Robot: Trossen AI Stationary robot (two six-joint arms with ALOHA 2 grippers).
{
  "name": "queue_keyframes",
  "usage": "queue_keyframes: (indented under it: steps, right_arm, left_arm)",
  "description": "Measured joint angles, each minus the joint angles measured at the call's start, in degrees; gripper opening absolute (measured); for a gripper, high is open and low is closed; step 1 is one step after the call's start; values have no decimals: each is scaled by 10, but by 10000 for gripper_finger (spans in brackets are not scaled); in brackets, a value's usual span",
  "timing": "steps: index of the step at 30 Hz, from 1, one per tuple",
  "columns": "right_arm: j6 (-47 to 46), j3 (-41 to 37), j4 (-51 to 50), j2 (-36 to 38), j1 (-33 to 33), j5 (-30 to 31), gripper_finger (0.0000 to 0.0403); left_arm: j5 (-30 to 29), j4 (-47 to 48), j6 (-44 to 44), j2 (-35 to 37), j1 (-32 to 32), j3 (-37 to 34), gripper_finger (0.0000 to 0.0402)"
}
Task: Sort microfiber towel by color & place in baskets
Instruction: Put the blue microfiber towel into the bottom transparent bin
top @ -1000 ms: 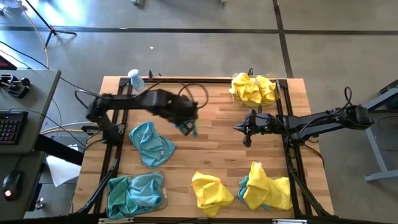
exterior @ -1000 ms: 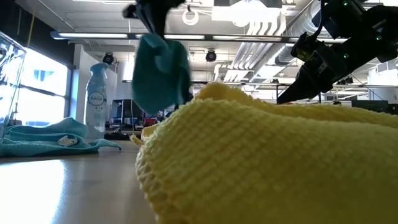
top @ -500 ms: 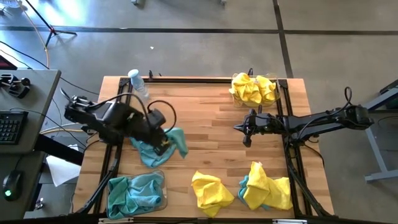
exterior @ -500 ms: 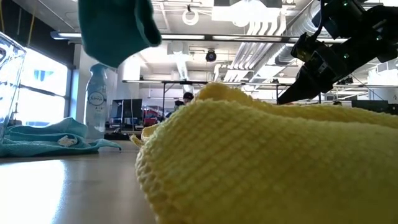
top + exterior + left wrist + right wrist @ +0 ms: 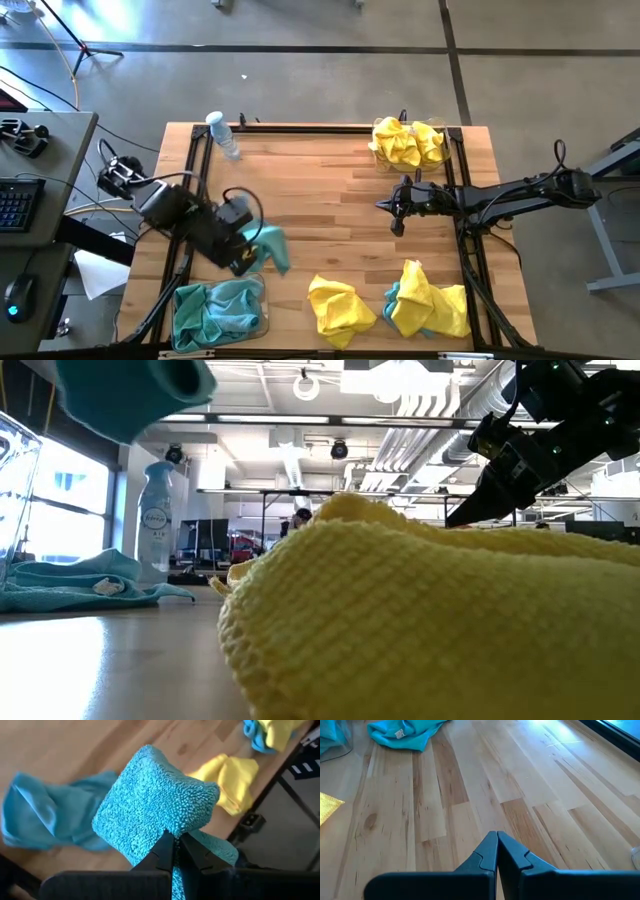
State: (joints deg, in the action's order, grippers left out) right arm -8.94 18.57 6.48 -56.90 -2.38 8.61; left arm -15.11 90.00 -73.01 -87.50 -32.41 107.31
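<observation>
The left gripper holds a teal towel pinched between its pressed-together jaws, above the near-left part of the wooden table. It hangs just beside the near-left basket, which already has teal towels inside. In the left wrist view the carried cloth bulges over the closed fingers, with another teal towel lying on the wood under it.

The right gripper waits over the right middle of the table, jaws pressed together and holding nothing.

The far-right basket holds a heap of yellow towels, so both colours already have their place. What seems left: the carried teal towel must go down into the near-left basket, then the teal one that lies on the table. Near the front edge there is a loose yellow towel and a mixed pile of yellow with some teal under it. An air freshener bottle stands at the far-left corner. By this look, the sorting is about half done.
</observation>
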Motion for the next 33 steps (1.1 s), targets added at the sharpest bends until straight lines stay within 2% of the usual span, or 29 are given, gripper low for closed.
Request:
queue_keyframes:
  steps: [13, 24, 27, 33]
  right_arm:
    - [0, 0, 0, 0, 0, 0, 0]
    - [0, 0, 0, 0, 0, 0, 0]
    - [0, 0, 0, 0, 0, 0, 0]
    - [0, 0, 0, 0, 0, 0, 0]
  left_arm:
    - [12, 0, -306, -3, -169, 0, 0]
    - [64, 0, -531, -48, -290, 0, 0]
    - [87, -6, -565, -65, -310, 0, 0]
    - [109, -14, -569, -99, -325, 0, 0]
